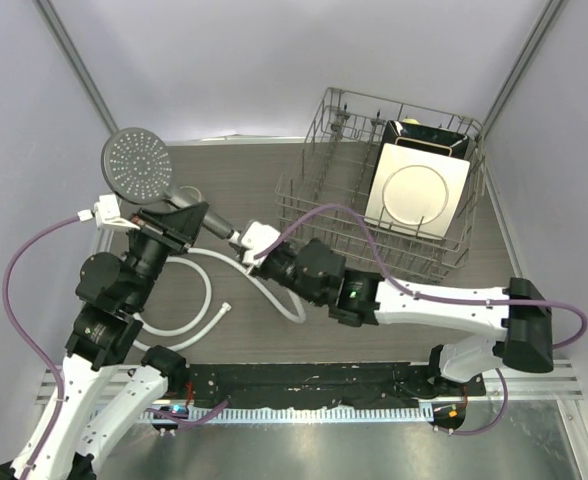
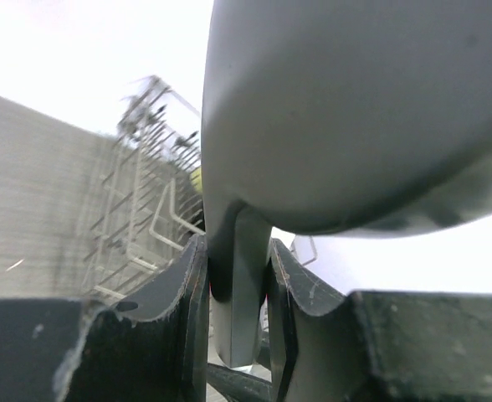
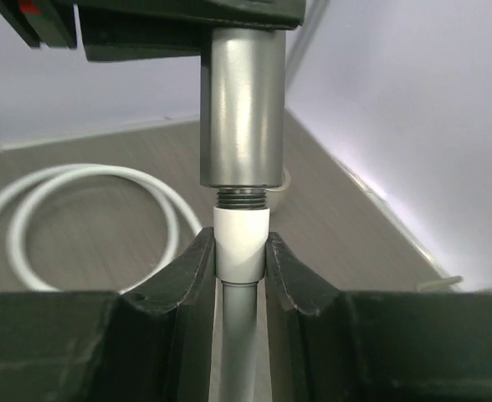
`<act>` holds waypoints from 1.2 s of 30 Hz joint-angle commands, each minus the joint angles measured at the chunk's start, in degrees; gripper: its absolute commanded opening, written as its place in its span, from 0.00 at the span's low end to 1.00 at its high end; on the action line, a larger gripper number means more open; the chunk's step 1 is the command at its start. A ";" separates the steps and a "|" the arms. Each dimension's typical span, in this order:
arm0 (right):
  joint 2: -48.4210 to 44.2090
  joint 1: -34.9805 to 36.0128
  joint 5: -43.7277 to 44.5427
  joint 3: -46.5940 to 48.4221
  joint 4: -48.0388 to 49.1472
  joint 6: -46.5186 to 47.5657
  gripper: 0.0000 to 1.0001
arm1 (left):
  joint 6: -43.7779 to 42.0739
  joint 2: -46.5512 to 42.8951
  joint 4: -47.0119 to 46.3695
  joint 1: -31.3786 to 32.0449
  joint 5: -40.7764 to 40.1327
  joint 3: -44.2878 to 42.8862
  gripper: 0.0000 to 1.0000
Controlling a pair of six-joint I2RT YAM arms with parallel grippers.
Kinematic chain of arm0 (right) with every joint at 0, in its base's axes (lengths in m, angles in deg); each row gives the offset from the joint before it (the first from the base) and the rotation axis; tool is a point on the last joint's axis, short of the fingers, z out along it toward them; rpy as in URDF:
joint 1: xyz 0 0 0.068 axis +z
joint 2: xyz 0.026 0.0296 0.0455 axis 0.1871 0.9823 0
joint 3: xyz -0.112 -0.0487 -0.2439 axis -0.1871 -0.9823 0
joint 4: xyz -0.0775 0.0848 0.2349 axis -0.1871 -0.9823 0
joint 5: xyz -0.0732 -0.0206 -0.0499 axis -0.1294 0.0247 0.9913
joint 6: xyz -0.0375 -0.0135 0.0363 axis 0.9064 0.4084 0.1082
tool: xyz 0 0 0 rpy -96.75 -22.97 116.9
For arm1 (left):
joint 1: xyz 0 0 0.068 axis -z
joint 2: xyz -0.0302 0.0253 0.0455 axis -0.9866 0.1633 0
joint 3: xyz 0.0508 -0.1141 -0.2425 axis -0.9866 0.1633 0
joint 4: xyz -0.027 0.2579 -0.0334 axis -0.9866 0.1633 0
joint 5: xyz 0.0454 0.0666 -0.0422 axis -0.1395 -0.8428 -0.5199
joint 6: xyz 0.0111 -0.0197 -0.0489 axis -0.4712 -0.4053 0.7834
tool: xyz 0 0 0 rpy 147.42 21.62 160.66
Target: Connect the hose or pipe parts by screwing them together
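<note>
- step in hand: starting the joint. The white end nut point(image 3: 240, 243) of the shower hose point(image 1: 202, 300) is butted against the threaded stub point(image 3: 240, 198) at the end of the shower head point(image 1: 137, 163) handle point(image 3: 242, 109)
- bare thread shows between nut and handle, so I read it as barely started or not engaged
- left pincer point(image 1: 186, 215): clamped on the handle close under the round head. The head is held off the tabletop point(image 1: 234, 170) at far left, perforated face up, handle running right and nearer
- right pincer point(image 3: 240, 264): jaws pressed on both sides of the end nut with no gap, so it is gripping. The hose leaves downward between the fingers
- nut and handle look coaxial in the right wrist view; can't tell tilt in the other plane
- rest of the hose lies in loops on the tabletop, near left; its other end point(image 1: 224, 308) lies loose near the middle
- next move, my call: turn the right wrist about the handle axis with a light push toward the head, left arm as the reaction hold. Then let go, wind back, regrip and repeat until the thread is covered
- risks: cross-threading if the axis is off. The hose will twist up if the nut doesn't swivel on it, which I can't tell from here
- dish rack point(image 1: 314, 190) sits just far of the right arm, so mind clearance while rotating
</note>
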 commanded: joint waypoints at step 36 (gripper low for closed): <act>0.60 -35.26 -60.10 -9.99 47.97 -79.64 0.53 | -3.80 4.59 -26.79 0.28 24.22 8.21 0.00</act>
